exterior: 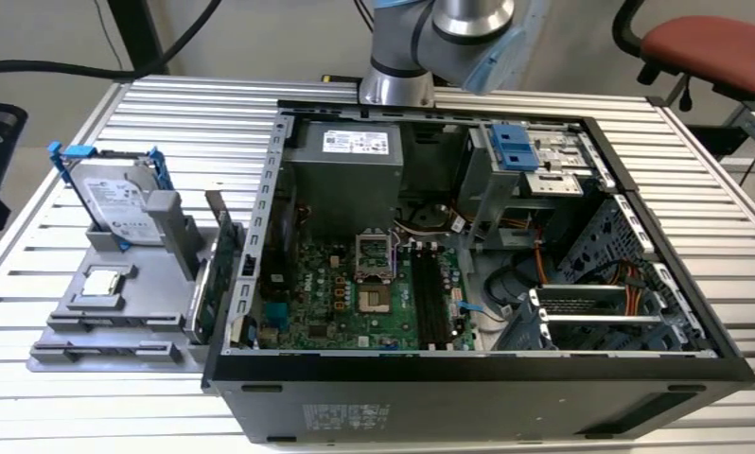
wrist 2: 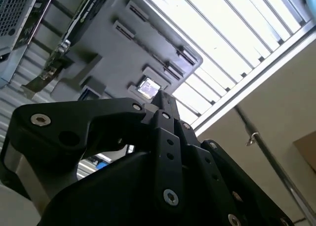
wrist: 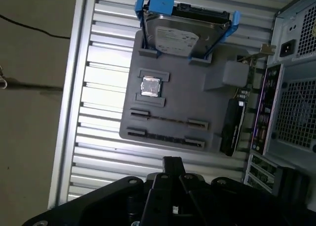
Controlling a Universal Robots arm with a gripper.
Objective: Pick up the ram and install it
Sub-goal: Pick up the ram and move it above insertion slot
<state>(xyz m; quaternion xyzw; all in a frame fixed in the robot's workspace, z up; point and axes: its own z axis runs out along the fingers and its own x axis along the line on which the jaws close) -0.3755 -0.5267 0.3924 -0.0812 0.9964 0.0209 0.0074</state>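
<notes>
Here, the ram [wrist: 165,137] stands on its long edge between two small holders on the grey fixture plate [wrist: 192,105], in the row nearest the plate's outer edge. In the exterior view the same ram [exterior: 100,352] sits at the plate's near edge, on the exterior view's left of the open computer case [exterior: 479,383]. A thinner strip [wrist: 168,119] lies in the neighbouring pair of holders; whether it is a second module cannot be told.

The gripper [wrist: 171,161] hangs above the slatted aluminium table [wrist: 98,78]. Its tip is just beyond the plate edge that lies beside the ram, apart from the ram and touching nothing. In both wrist views the black fingers [wrist: 167,168] meet at a single narrow tip, drawn together with nothing between them. The second wrist view shows the gripper [wrist 2: 161,98] against the plate.

Also on the plate are a hard drive [wrist: 182,36] upright in a blue carrier and a square processor chip [wrist: 150,87] in a recess. An expansion card [exterior: 214,284] stands on edge between the plate and the case.

Inside the case, the motherboard's long black memory slots [exterior: 430,301] run beside the processor socket [exterior: 374,274], well apart from the ram. The arm [exterior: 434,43] rises behind the case.
</notes>
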